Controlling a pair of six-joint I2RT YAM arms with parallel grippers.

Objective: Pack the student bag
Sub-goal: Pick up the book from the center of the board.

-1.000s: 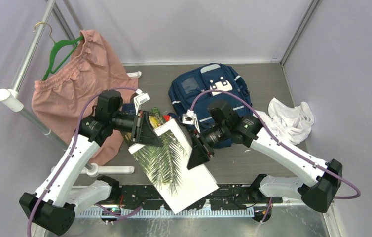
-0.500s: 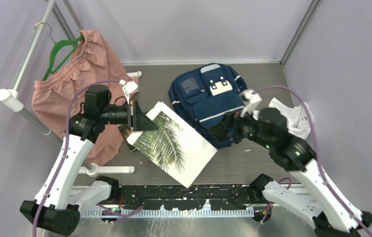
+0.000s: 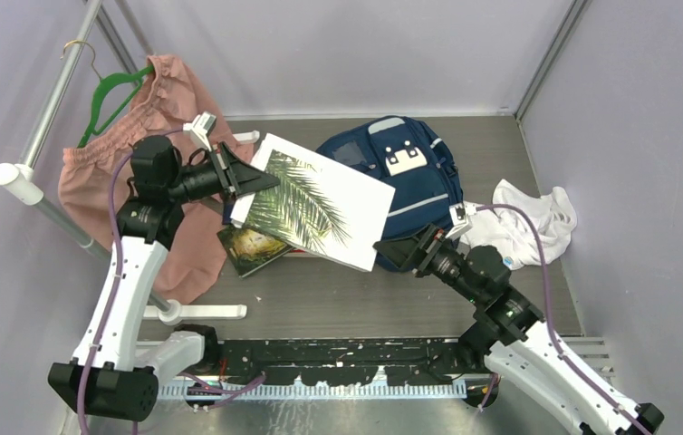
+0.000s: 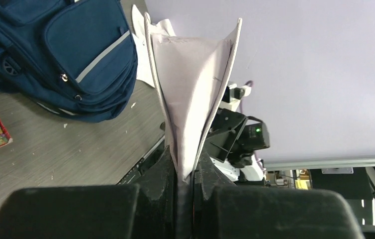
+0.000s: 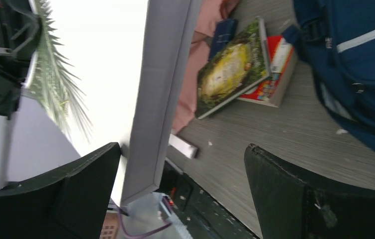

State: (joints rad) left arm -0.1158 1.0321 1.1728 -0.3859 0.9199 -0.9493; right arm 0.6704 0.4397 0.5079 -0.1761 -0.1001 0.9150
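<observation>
The student bag (image 3: 410, 177) lies on the table at the back centre, navy with white stripes; it also shows in the left wrist view (image 4: 61, 55) and the right wrist view (image 5: 354, 55). A large white book with a palm-leaf cover (image 3: 315, 201) hangs tilted above the table, its far edge over the bag. My left gripper (image 3: 240, 181) is shut on its left edge (image 4: 195, 89). My right gripper (image 3: 408, 249) is open at the book's near right corner. That corner (image 5: 158, 99) lies between the jaws, close to the left finger (image 5: 71, 194).
Two smaller books (image 3: 252, 246) lie flat under the raised one, also seen from the right wrist (image 5: 235, 69). Pink shorts (image 3: 166, 127) on a green hanger (image 3: 111, 91) hang from a rack at the left. A white cloth (image 3: 528, 222) lies right of the bag.
My left gripper has carried the palm-leaf book up and back, over the bag's edge. My right gripper has let go of it, opened wide and moved to its near right corner.
</observation>
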